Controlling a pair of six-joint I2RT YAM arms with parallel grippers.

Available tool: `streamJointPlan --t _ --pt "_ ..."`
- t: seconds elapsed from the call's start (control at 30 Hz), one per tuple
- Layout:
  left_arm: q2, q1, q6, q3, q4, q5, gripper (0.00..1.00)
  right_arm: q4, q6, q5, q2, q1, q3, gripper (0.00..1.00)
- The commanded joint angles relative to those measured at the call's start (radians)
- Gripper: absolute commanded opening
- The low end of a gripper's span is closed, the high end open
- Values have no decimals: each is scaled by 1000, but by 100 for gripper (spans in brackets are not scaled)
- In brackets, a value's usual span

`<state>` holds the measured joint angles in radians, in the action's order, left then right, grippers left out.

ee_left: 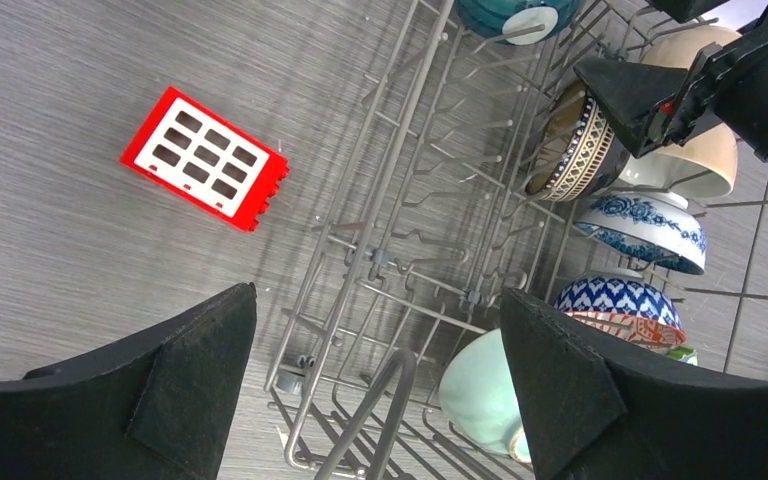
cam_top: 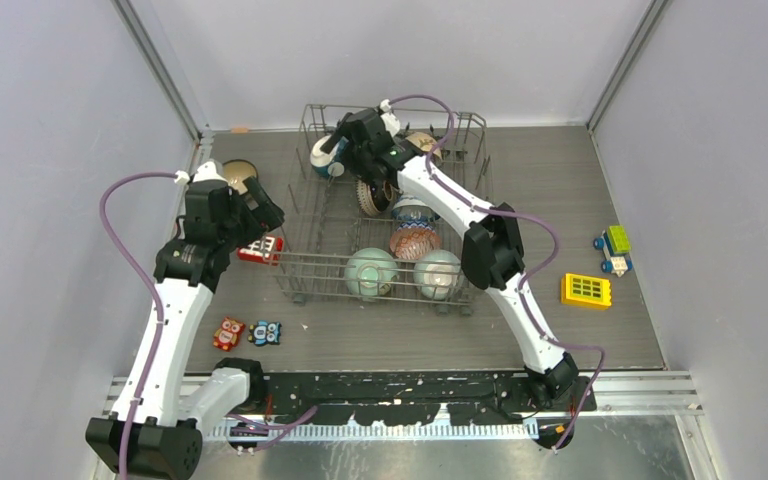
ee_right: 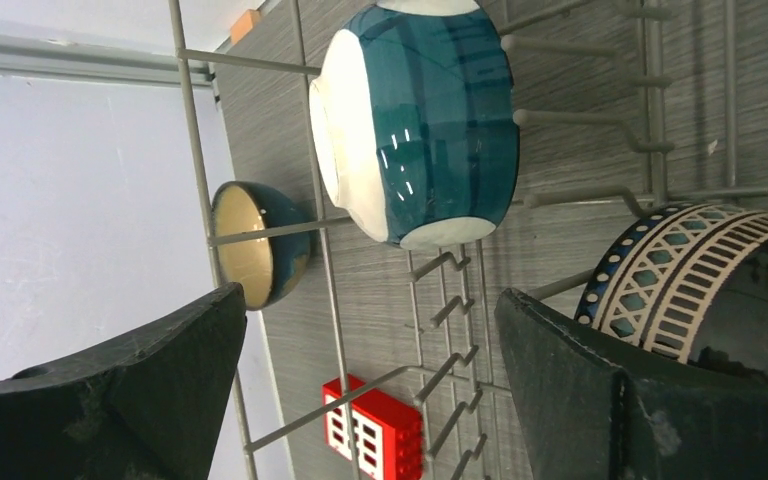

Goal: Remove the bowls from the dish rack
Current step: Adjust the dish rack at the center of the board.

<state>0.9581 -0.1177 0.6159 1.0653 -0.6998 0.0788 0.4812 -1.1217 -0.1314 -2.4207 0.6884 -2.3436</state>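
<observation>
Your right wrist view shows the teal bowl (ee_right: pixel 430 120) on edge among the dish rack's (ee_right: pixel 260 63) tines, just ahead of your right claw (ee_right: pixel 368 310) — jaws wide, holding nothing. Only the top view shows two pale green bowls (cam_top: pixel 371 272) at the rack's near end. Your left claw (ee_left: pixel 378 295) hangs beside the rack's left wall — open, empty.

The left arm (cam_top: pixel 165 330) bends at the elbow, and the left gripper (cam_top: pixel 263 213) points rightward with its fingers (ee_left: pixel 190 370) spread wide and empty. The right arm (cam_top: pixel 480 250) stretches far forward and leftward. The right gripper (cam_top: pixel 332 142) is likewise wide and empty.
</observation>
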Motion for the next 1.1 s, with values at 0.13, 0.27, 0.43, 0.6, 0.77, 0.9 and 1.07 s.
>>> streamJointPlan --t 0.13,0.27,0.43,0.6,0.77,0.9,1.07 --pt "4 -5 -18 30 24 3 92 73 291 -135 16 -3 -144 98" --pt "43 -20 -16 49 26 -11 90 124 334 -105 -13 -20 -217 98" --pt "83 -59 -23 55 27 -14 86 109 336 -75 11 -32 -173 97" --pt "99 -105 -33 61 24 -11 81 63 393 -103 155 -31 -71 97" --pt "89 -119 -49 93 11 6 78 117 489 -172 317 -44 -12 97" --pt "54 -119 -77 143 -16 51 79 107 525 -229 487 -88 176 98" --pt "6 -119 -84 206 -62 84 81 96 535 -291 687 -179 438 98"
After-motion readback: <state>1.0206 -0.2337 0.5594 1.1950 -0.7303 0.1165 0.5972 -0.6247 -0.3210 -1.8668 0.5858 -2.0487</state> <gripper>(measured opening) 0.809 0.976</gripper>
